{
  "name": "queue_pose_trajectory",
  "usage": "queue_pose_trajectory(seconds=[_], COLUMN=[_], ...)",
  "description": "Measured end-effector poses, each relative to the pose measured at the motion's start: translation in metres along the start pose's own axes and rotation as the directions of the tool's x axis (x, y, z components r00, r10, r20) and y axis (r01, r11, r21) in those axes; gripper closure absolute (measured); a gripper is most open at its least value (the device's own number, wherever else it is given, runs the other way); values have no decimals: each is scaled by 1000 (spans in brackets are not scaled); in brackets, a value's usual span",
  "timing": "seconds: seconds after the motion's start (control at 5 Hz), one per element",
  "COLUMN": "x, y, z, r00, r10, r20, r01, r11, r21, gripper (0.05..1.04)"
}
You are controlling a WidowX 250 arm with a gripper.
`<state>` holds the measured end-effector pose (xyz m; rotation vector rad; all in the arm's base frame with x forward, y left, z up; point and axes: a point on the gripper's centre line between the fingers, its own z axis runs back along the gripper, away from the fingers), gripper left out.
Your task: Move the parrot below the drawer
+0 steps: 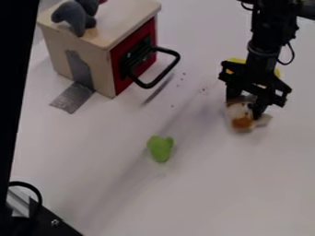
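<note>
My gripper [246, 105] is at the right of the camera view, pointing down and shut on a small white and orange-brown toy [242, 120]. The toy hangs low between the fingers, its upper part partly hidden; whether it touches the table I cannot tell. A small bright green toy [160, 148] lies on the table near the middle, left of and lower in view than the gripper. Which of the two is the parrot is unclear. The wooden drawer box [83, 55] stands at the upper left, with a red front [115, 59] and a black handle [174, 64].
A grey plush toy [75, 16] sits on top of the box. Silver tape [72, 97] runs from the box onto the white table [203, 189]. Something yellow [235, 61] shows behind the gripper. Black and metal equipment [46, 220] occupies the lower left corner.
</note>
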<state>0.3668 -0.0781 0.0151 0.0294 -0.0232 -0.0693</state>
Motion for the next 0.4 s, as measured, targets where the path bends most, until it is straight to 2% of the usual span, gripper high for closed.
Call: queue_pose_trajectory(seconds=[0.2,0.4], x=[-7,-15], y=[3,3], z=[44,90], r00=[999,994], r10=[14,25], r20=[32,107], r01=[-14,-22], r11=[1000,1000], r21=[6,-21], gripper=[75,80])
